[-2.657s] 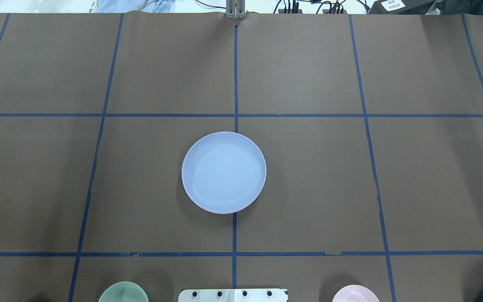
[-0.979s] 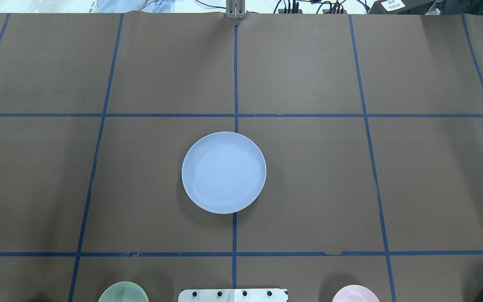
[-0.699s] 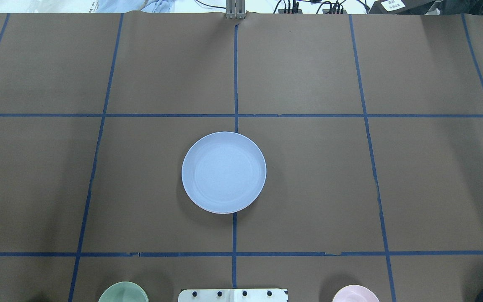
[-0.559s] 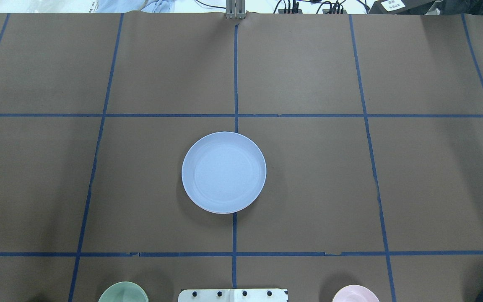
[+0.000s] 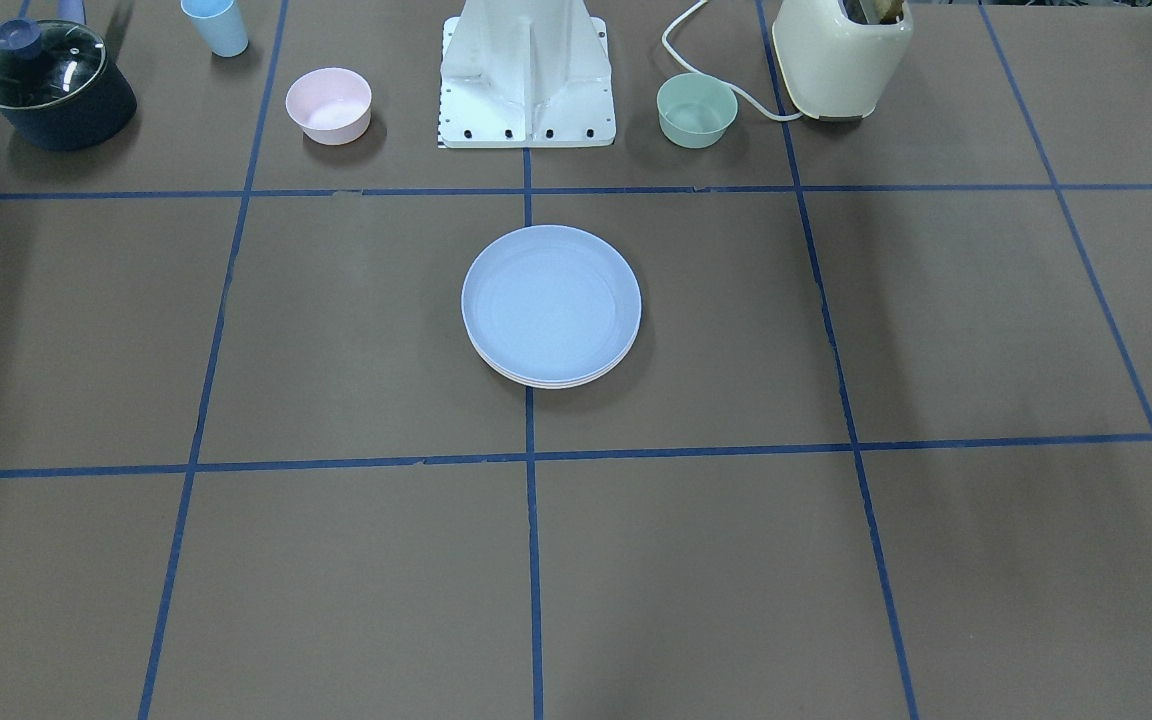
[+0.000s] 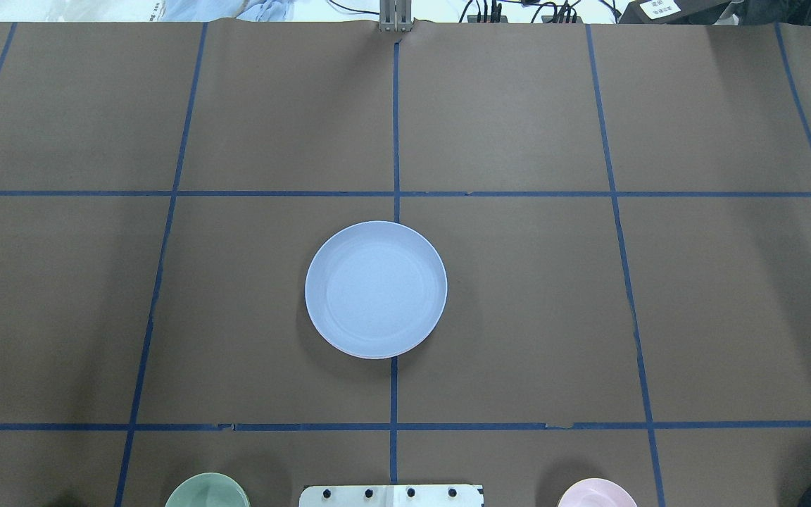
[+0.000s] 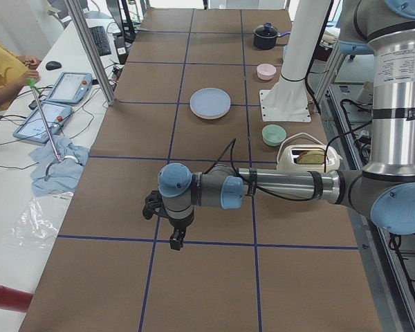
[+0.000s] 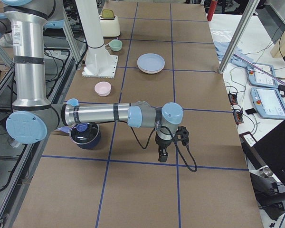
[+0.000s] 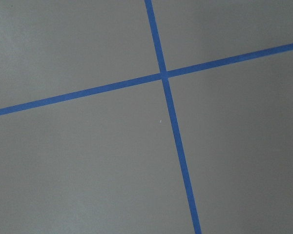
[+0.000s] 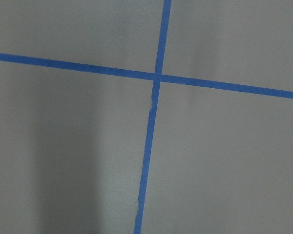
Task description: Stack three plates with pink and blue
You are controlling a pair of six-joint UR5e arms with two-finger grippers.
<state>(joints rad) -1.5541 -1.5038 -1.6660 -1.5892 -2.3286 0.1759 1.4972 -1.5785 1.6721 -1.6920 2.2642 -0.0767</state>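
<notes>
The three plates lie stacked at the table's centre. The light blue plate (image 5: 551, 300) is on top and also shows in the overhead view (image 6: 376, 289). Only the thin pale rims of the two lower plates (image 5: 548, 382) peek out beneath it; I cannot tell their colours apart. The stack shows small in both side views (image 7: 209, 102) (image 8: 150, 62). My left gripper (image 7: 174, 242) and right gripper (image 8: 161, 156) hang over bare table far from the stack, seen only in side views; I cannot tell if they are open or shut. Both wrist views show only tape lines.
A small pink bowl (image 5: 328, 104) and a small green bowl (image 5: 697, 109) flank the robot's white base (image 5: 526, 80). A lidded dark pot (image 5: 51, 85), a blue cup (image 5: 215, 25) and a cream toaster (image 5: 841, 55) stand along the robot's side.
</notes>
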